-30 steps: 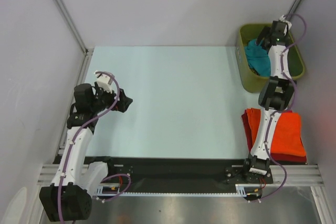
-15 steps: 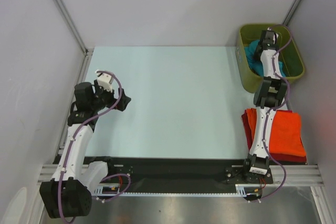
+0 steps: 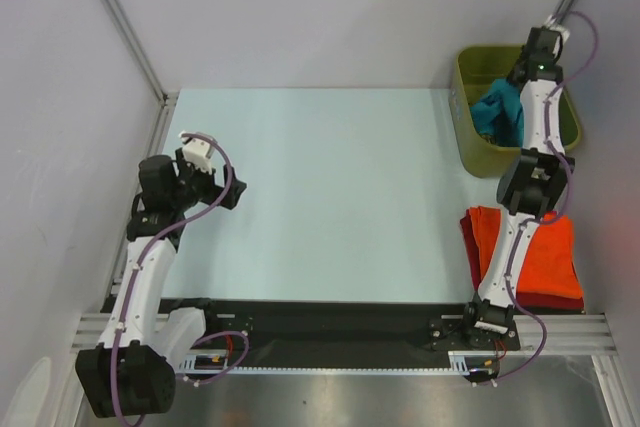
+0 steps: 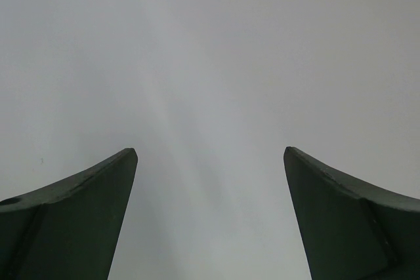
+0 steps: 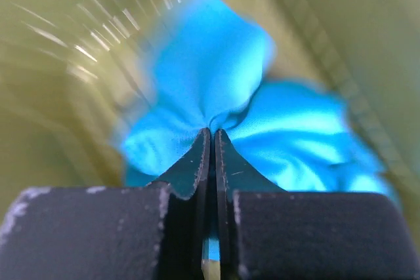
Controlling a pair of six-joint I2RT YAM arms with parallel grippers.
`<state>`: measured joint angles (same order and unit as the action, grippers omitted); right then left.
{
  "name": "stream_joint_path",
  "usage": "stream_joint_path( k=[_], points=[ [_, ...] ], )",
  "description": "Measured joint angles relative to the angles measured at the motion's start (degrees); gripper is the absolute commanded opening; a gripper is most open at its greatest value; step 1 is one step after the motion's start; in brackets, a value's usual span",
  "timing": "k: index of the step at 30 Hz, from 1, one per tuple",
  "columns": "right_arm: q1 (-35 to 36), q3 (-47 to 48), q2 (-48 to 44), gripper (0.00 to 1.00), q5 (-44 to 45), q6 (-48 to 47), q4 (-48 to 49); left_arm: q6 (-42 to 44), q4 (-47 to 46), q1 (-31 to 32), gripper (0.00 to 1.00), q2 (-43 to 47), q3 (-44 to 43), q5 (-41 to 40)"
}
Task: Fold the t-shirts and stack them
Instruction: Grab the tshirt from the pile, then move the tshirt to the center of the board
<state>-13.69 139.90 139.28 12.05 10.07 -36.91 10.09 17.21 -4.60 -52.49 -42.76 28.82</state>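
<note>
Teal t-shirt pinched inside the right claw.

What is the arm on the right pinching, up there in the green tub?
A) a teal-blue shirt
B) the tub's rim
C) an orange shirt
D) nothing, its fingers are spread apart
A: the right gripper is shut on a bunched fold of the teal t-shirt, over the olive-green bin.
</note>
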Motion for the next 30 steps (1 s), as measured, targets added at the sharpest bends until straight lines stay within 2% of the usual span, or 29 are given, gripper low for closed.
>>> stream_joint_path(
  k=[8,10,14,17,23,26,29,30],
  points=[
    [1.8,-2.5,-27.8,0.00,-1.0,-1.6,7.7,-1.5,0.2,0.0,1.00,1.9,-0.7,-1.4],
    [5.2,-5.1,-35.5,0.00,-1.6,-3.1,10.1,-1.7,0.9,0.0,1.00,1.5,-2.0,-2.3],
    [19.3,-11.6,-48.0,0.00,-5.4,-5.6,15.0,-1.6,3.5,0.0,1.00,-1.5,-7.1,-3.0],
    [27.3,-17.0,-53.7,0.00,-12.9,-3.7,18.1,-1.3,5.9,0.0,1.00,-4.9,-12.7,-3.3],
    [37.1,-29.1,-59.6,0.00,-22.7,5.1,25.6,-0.2,7.2,-0.1,1.00,-7.3,-21.8,-4.6],
    [40.8,-40.5,-63.1,0.00,-23.5,10.0,30.2,0.6,7.3,-0.1,1.00,-7.3,-24.1,-4.7],
    [41.6,-52.8,-65.7,0.00,-21.9,15.1,33.4,1.5,7.6,-0.1,1.00,-7.3,-24.6,-4.5],
    [41.6,-56.4,-65.9,0.05,-21.2,16.5,33.9,1.7,8.0,-0.1,1.00,-7.3,-24.6,-4.3]
  ],
)
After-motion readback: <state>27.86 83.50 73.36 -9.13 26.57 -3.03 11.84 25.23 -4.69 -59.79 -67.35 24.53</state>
